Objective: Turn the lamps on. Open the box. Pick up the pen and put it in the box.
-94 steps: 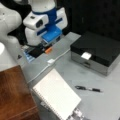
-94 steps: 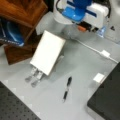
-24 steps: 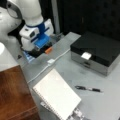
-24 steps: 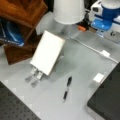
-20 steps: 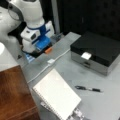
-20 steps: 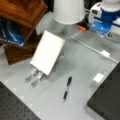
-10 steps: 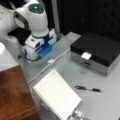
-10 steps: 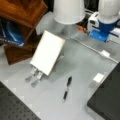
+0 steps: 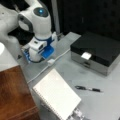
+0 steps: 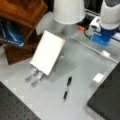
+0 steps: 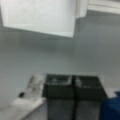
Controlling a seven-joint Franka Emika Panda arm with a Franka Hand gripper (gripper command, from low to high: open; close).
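Your tool (image 11: 72,86) sits fingers together, holding nothing. Slim black pen with silvery band (image 10: 67,88) lies free on the grey surface (image 10: 82,65): light, stiff, slippery; grip mid-barrel.

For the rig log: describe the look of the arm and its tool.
In both front views the arm is glossy white with rounded joint housings, grey in the seams; a lit blue ring sits on one joint cap. A blue collar and blue bracket sit at the wrist. In the wrist view the tool shows two dark, blocky fingers pressed side by side.
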